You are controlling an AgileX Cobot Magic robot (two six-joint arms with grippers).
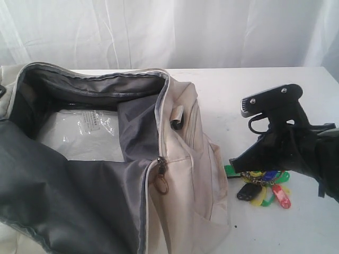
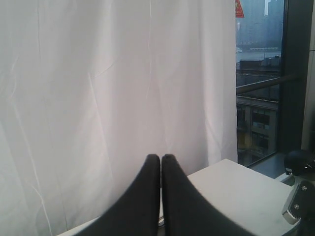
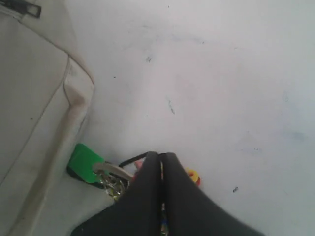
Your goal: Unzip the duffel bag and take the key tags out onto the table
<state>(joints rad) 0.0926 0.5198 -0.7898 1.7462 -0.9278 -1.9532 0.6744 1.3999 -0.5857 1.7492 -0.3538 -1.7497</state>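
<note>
The cream duffel bag [image 1: 180,159] lies unzipped on the left, its dark grey lining showing. Its beige side [image 3: 34,83] also fills one edge of the right wrist view. The key tags [image 1: 265,188] rest on the white table [image 1: 265,95] just right of the bag. In the right wrist view a green tag [image 3: 86,162] and a metal ring show beside the fingers. My right gripper [image 1: 233,160] [image 3: 161,156] is above the bunch with its jaws pressed together, coloured bits showing in the slit. My left gripper [image 2: 161,156] is shut on nothing and faces a white curtain.
A clear plastic packet [image 1: 85,135] lies inside the bag. A brass ring zipper pull [image 1: 161,184] hangs at the end of the opening. White curtains hang behind the table. A table corner [image 2: 236,191] and a window show in the left wrist view.
</note>
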